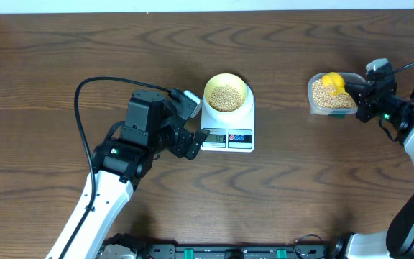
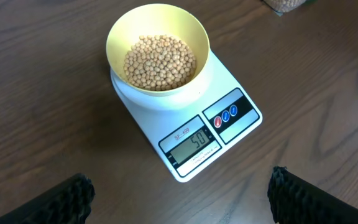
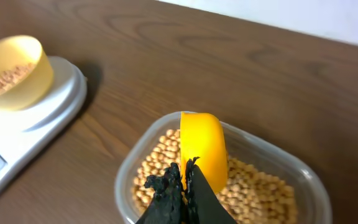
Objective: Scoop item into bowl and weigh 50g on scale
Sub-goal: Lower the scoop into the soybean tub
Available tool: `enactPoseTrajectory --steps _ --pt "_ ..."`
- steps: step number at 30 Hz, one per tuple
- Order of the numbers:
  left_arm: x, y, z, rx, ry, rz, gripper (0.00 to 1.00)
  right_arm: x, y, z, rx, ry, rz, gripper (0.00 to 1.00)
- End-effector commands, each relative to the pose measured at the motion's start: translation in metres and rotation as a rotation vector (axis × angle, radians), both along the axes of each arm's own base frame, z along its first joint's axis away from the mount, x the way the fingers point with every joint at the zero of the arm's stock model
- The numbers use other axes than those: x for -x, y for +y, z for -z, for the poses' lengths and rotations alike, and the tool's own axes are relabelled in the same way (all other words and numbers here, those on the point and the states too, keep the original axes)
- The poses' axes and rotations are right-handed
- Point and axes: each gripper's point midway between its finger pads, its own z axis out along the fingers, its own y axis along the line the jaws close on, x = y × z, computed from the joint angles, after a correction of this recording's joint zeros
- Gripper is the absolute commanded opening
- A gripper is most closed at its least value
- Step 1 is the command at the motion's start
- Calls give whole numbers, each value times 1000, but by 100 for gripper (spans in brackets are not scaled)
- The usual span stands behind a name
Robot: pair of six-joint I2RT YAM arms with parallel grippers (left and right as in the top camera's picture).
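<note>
Now: scoop over the tub, bowl well off to the left

The small round pale-yellow bowl [image 2: 118, 37] is seated on the round platform of the white rectangular digital scale [image 2: 222, 87], and a heap of small tan beans [image 2: 160, 62] is seen inside it. The display [image 2: 191, 147] appears to show the target weight, though the digits are small.

The bright yellow plastic scoop [image 3: 202, 149] is clamped by its handle end in the clenched fingers of the right gripper [image 3: 187, 171]. Its long axis runs away from the wrist, and its cup sits over the beans in the clear rounded plastic tub [image 3: 278, 152]. The bowl lies well apart to that gripper's left.

The left gripper [image 2: 179, 196] is spread wide and empty just left of the scale, so it is the nearer arm.

If the reading is confirmed, only the setting-down of the scoop into the tub directly beneath it is judged to be left.
</note>
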Motion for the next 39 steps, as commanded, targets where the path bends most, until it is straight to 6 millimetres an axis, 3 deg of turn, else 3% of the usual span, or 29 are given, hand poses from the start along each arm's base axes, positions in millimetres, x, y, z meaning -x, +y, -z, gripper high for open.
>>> enactPoseTrajectory --steps 1,30,39 --pt "1 0 -3 13 -6 3 91 -2 -3 2 86 -52 -39 1" --pt "1 0 -3 13 -6 3 92 -13 -11 -12 96 -108 3 1" --pt "1 0 -3 13 -6 3 91 -16 -12 -16 -223 83 202 1"
